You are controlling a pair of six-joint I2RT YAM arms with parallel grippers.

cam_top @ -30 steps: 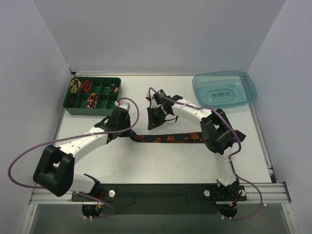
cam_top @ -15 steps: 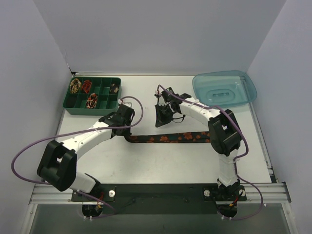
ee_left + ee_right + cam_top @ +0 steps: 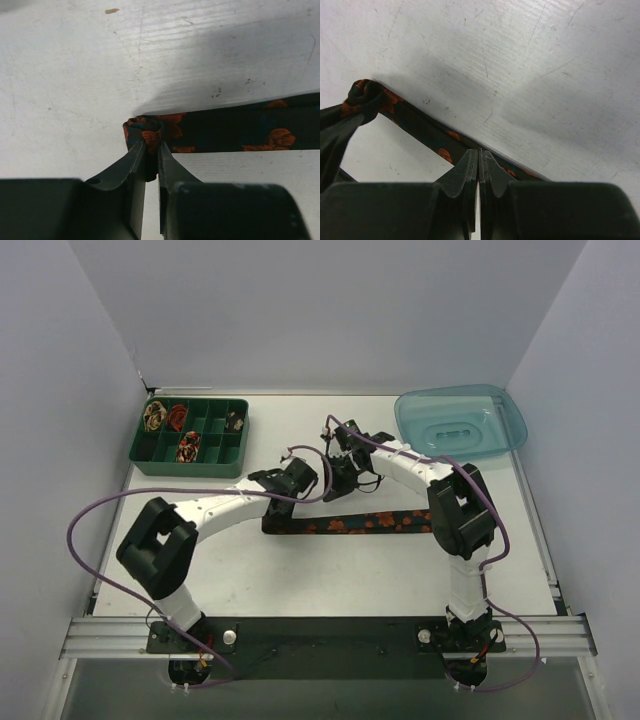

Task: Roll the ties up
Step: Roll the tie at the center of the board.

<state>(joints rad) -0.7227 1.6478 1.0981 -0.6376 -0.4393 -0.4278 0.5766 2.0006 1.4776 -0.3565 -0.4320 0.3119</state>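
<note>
A dark tie [image 3: 350,524] with orange flowers lies stretched left to right across the middle of the table. My left gripper [image 3: 151,147] is shut on its bunched left end [image 3: 150,129], low over the table; from above that gripper [image 3: 275,508] sits at the strip's left tip. My right gripper [image 3: 478,151] is shut, its tips just over the strip [image 3: 420,127], with no fabric visible between them; in the top view it [image 3: 335,485] hangs slightly behind the tie's middle. Several rolled ties [image 3: 188,447] sit in the green tray.
A green compartment tray [image 3: 215,410] stands at the back left. A clear blue tub [image 3: 460,425] stands upright at the back right. Purple cables loop off both arms. White walls close the sides and back.
My left arm has swung to the right, staying shut on the tie's left end. The right gripper has shifted a little back and right. The tie now lies slightly shorter.
</note>
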